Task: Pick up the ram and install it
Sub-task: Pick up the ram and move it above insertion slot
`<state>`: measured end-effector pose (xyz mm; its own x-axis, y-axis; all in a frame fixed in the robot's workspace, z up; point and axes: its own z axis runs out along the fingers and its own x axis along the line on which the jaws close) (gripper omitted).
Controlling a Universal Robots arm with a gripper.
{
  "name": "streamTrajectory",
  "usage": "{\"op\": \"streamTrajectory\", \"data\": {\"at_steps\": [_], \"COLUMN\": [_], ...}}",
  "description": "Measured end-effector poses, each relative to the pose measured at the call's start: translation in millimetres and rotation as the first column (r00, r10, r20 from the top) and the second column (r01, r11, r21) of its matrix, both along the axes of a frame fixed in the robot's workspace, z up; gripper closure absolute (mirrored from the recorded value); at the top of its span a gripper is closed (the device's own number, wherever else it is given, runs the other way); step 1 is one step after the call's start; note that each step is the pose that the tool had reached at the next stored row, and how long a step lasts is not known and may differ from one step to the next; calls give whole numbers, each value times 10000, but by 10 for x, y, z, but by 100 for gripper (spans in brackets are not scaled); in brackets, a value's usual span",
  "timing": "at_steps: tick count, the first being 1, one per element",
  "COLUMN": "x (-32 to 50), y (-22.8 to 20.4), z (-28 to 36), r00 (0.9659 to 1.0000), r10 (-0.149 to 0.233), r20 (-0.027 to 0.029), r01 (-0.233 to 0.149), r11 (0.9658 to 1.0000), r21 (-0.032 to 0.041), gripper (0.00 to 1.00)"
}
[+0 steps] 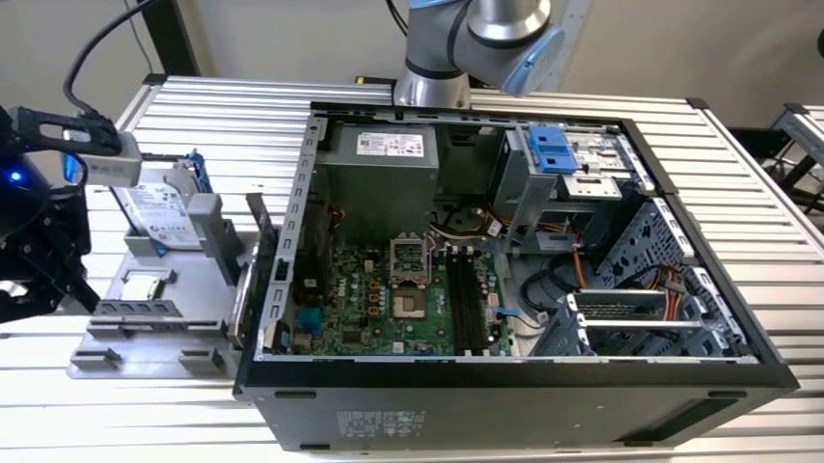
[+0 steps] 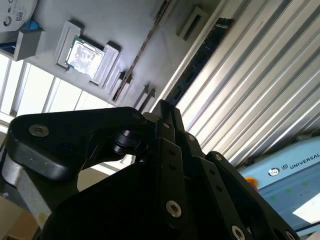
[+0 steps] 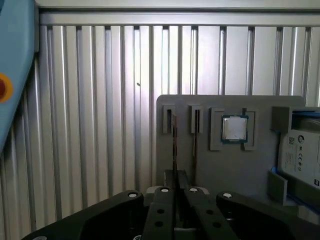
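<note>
Black gripper (image 3: pixel 175 176) jaws are drawn together on the near end of the ram (image 3: pixel 174 142), a thin dark circuit-board stick. It is held up clear of the grey plastic holder tray (image 3: pixel 235 175).

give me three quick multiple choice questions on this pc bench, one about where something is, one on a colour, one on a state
1. Where is the ram?
A in a person's hand
B in the gripper
C on the floor

2. What colour are the rails of the hard drive?
A red
B yellow
C blue

3. How is the computer case?
A side open
B fully closed
C wrapped in plastic

Answers:
1 B, the stick is held in the gripper above the fixture.
2 C, blue edges flank the silver drive.
3 A, the motherboard shows inside it.
</note>
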<state>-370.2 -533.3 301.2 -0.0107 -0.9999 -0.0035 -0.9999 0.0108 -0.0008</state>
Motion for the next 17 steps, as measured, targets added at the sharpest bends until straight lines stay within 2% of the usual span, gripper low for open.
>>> {"op": "streamTrajectory", "data": {"at_steps": [5,17], "x": [1,0], "y": [-1,1], "z": [82,362], "r00": [10000,10000], "r10": [-18,-36], "r20": [0,25], "r01": [18,36], "r11": [10000,9999], "r21": [19,129], "gripper": [100,100]}}
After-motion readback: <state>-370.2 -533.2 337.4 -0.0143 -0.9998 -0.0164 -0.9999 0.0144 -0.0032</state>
